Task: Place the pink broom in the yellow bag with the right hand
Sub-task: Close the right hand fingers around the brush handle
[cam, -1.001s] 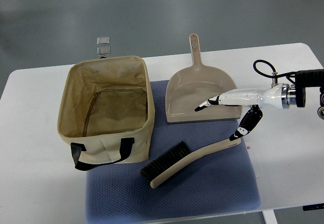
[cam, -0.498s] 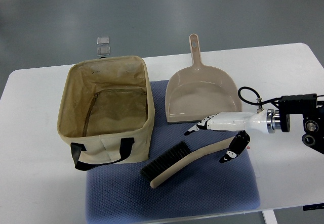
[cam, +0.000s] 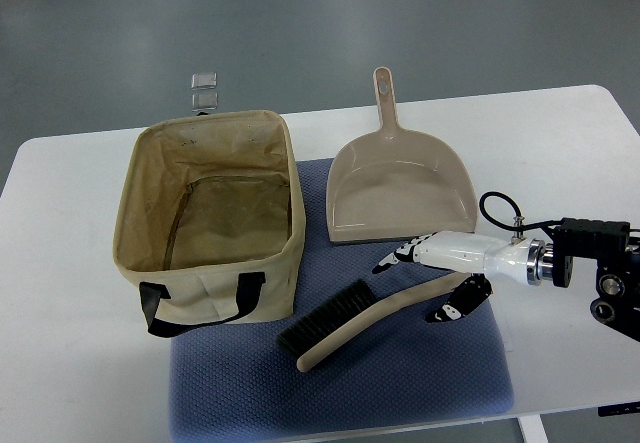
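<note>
Top view: the right hand (cam: 432,275) reached in from the right edge with fingers spread, straddling the handle end of the broom (cam: 363,321) — whether they touched it could not be told. That beige, black-bristled broom lay diagonally on the blue mat (cam: 420,373), just right of the open yellow bag (cam: 205,225). Behind it sat the dustpan (cam: 398,181) — all on the white table (cam: 70,363).

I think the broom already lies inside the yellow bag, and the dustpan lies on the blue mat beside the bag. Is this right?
Not quite. In the top view the broom lies on the blue mat, in front of the yellow bag, which holds nothing. The right hand is at its handle. The dustpan does lie on the mat beside the bag.
</note>
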Motion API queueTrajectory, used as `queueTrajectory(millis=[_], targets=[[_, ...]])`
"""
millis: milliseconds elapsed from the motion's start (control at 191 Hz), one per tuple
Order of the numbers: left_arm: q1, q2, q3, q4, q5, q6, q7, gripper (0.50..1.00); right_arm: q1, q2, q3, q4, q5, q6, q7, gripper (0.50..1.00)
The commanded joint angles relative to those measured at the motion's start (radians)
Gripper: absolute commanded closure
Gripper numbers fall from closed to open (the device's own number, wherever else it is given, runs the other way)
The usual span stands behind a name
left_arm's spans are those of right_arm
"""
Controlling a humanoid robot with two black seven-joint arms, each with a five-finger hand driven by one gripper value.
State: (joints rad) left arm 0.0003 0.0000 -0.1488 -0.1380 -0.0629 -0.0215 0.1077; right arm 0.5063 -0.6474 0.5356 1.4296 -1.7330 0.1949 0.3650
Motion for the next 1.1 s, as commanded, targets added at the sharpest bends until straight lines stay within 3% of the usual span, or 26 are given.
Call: queueTrajectory(millis=[0,314,461,749,807,885,1095], targets=[[0.000,0.000,0.000,0.000,0.000,0.000,0.000,0.500,-0.017,0.003,0.001,0.000,-0.019,-0.018,0.000,0.699],[0.000,0.000,0.000,0.000,0.000,0.000,0.000,0.500,-0.042,0.028,0.001,-0.009,-0.086,-0.063,-0.001,0.779],[0.000,0.000,0.000,0.000,0.000,0.000,0.000,0.500,-0.049,0.037,0.000,-0.011,-0.099,-0.072,-0.001,0.846],[0.000,0.000,0.000,0.000,0.000,0.000,0.000,0.500,-0.060,0.055,0.000,-0.014,-0.134,-0.091,-0.001,0.906],[0.000,0.000,0.000,0.000,0.000,0.000,0.000,0.500,-0.061,0.055,0.000,-0.014,-0.135,-0.091,-0.001,0.930],[0.000,0.000,0.000,0.000,0.000,0.000,0.000,0.500,-0.060,0.052,0.003,-0.014,-0.138,-0.091,-0.001,1.000],[0.000,0.000,0.000,0.000,0.000,0.000,0.000,0.500,-0.049,0.029,0.026,-0.014,-0.125,-0.107,0.008,1.000]])
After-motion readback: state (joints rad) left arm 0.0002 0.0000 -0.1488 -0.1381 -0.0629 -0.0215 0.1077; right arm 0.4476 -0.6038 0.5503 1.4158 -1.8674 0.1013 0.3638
